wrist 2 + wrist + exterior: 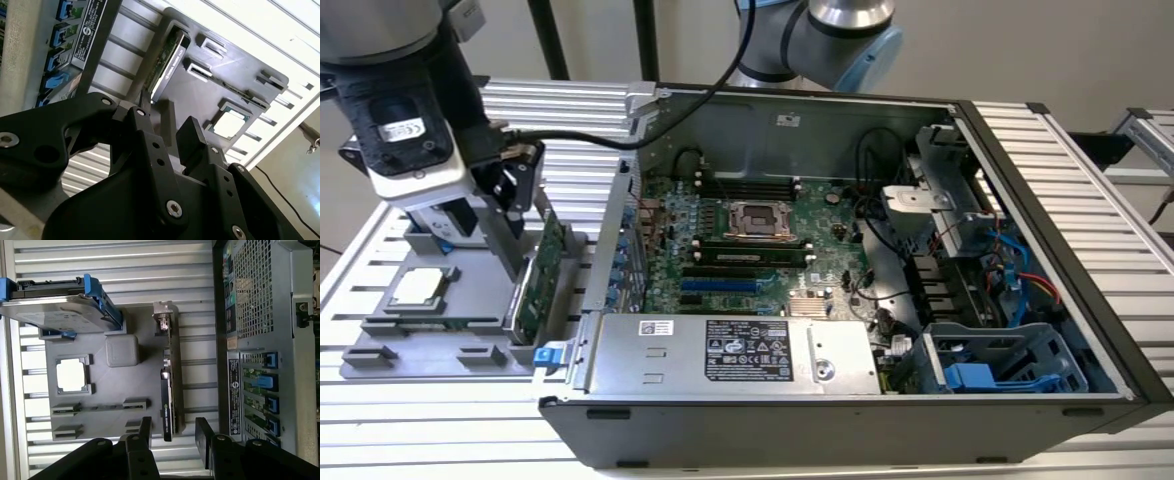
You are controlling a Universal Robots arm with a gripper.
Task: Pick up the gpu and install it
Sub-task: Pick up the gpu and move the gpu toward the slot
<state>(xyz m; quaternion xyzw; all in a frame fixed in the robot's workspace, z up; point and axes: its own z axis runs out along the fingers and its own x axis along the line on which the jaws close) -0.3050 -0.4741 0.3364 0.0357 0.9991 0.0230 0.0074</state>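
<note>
STEP: pick-up, grasp not yet made | TOOL point(173, 422): spread, above gpu point(168, 395), no contact | GPU: on edge in tray point(75, 415) on table point(100, 270), beside case point(260, 300) | NEXT: likely needs a square, centred squeeze on that thin card

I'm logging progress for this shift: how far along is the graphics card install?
Nothing looks done: the graphics card stands on edge in the gray holder beside the computer case. In hand: the open claw hovers above the card without gripping it. Left: the pickup itself and seating the card inside the case.
</note>
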